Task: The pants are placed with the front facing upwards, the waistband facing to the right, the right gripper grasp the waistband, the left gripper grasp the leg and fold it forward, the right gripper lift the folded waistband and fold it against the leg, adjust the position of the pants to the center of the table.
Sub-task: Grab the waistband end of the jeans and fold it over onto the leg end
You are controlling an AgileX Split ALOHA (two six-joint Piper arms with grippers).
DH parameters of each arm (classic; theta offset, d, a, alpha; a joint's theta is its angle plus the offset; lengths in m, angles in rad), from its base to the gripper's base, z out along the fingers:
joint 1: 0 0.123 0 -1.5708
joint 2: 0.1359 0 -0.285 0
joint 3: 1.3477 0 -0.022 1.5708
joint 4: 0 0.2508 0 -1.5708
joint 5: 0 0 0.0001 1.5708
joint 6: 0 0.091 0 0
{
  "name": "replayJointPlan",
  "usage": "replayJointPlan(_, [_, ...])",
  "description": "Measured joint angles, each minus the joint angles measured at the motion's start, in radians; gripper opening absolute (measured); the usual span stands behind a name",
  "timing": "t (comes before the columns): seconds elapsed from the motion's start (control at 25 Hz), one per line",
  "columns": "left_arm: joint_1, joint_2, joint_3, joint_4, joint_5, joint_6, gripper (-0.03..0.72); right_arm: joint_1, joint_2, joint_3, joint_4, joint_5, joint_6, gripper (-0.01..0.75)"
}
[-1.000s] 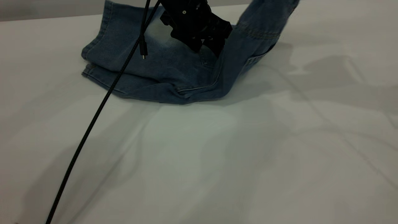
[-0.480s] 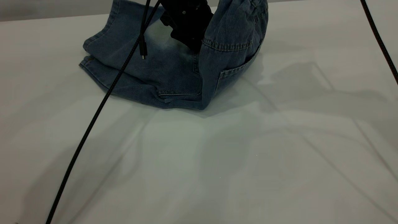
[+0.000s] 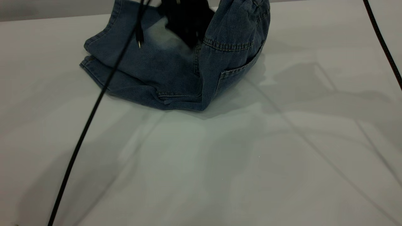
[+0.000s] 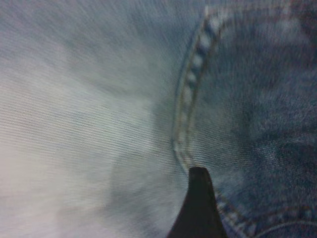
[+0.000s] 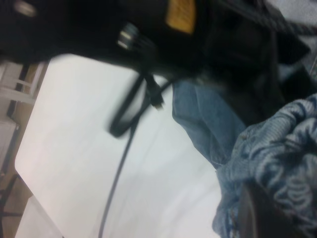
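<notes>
My right gripper (image 5: pixel 262 208) holds the waistband (image 3: pixel 251 9) raised, upper middle; the legs (image 3: pixel 132 66) lie leftward, under my left gripper (image 3: pixel 185 22), whose grip I cannot tell.

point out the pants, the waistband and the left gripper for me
pants (image 3: pixel 163 75), exterior view, on the flat folded leg denim.
waistband (image 5: pixel 277 158), right wrist view, on the gathered, ruched denim.
left gripper (image 3: pixel 187 22), exterior view, on its blurred black body above the pale patch of the leg.
</notes>
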State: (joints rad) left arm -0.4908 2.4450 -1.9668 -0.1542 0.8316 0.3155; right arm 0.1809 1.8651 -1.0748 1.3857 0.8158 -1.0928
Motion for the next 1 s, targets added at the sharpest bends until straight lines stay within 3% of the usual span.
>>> replayJointPlan(0.28, [0.016, -0.026, -0.115, 0.239, 0.247, -0.046, 0.51, 0.0, 0.0, 0.0, -0.002, -0.001, 0.0, 0.057])
replayJointPlan(0.48, [0.079, -0.024, -0.117, 0.379, 0.345, -0.12, 0.51, 0.0, 0.0, 0.0, -0.005, 0.001, 0.0, 0.057])
replayJointPlan(0.72, [0.141, -0.024, -0.117, 0.289, 0.3, -0.117, 0.51, 0.0, 0.0, 0.0, -0.007, 0.004, 0.0, 0.057])
replayJointPlan(1.0, [0.14, 0.046, -0.117, 0.177, 0.261, -0.085, 0.51, 0.0, 0.0, 0.0, -0.007, 0.006, 0.0, 0.057])
